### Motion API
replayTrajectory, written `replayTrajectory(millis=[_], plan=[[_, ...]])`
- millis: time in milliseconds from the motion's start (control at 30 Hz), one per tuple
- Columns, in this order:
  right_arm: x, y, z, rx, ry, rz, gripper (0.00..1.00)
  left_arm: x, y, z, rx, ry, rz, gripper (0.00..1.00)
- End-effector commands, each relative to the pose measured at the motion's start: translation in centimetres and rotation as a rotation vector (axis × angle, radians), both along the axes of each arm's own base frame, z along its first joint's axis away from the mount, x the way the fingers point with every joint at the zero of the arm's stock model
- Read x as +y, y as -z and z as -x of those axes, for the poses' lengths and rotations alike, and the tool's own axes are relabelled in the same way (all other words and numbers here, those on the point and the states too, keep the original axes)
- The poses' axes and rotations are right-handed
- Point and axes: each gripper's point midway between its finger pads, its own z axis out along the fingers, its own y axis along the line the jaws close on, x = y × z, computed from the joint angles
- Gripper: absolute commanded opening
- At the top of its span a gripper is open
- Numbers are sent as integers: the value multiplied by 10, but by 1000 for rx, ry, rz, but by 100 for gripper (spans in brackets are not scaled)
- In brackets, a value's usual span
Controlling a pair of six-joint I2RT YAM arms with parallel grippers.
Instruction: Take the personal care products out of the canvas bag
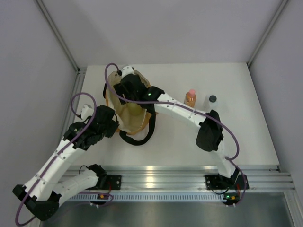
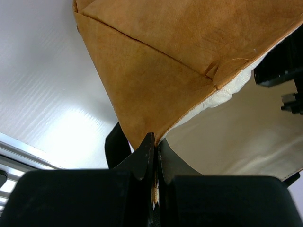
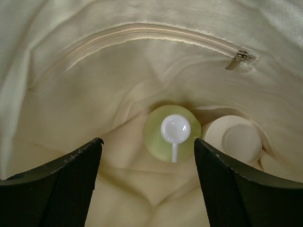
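The mustard-tan canvas bag lies on the table, mouth up. My left gripper is shut on its rim and holds it open. My right gripper is open inside the bag, above the cream lining. The yellow-green bottle with white cap stands just beyond the fingertips, between them. The cream jar sits right of it, behind the right finger. The amber bottle with pink cap and the whitish bottle with black cap stand on the table right of the bag.
One of the bag's black loop handles lies on the table in front of it. A zipped inner pocket runs across the lining's far wall. A metal rail edges the table's near side. Grey walls enclose the table.
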Motion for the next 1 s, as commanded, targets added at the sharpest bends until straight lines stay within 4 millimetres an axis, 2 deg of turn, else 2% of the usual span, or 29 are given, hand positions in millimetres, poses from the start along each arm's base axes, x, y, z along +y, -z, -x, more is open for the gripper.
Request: replayTrajectory(millis=[0, 233, 333, 533, 633, 967], plan=[[-5, -5, -21, -10, 53, -24, 75, -7, -14, -5, -46, 16, 33, 0], [-5, 9, -42, -22, 74, 3, 68, -5, -15, -4, -53, 10, 37, 0], [-8, 22, -49, 0, 85, 13, 65, -5, -15, -4, -51, 11, 37, 0], [-10, 47, -50, 45, 87, 31, 61, -6, -14, -5, -49, 10, 39, 0], [-10, 59, -49, 78, 83, 31, 54, -6, -13, -4, -46, 13, 39, 0], [-8, 77, -41, 131, 69, 30, 50, -4, -14, -3, -56, 7, 40, 0]])
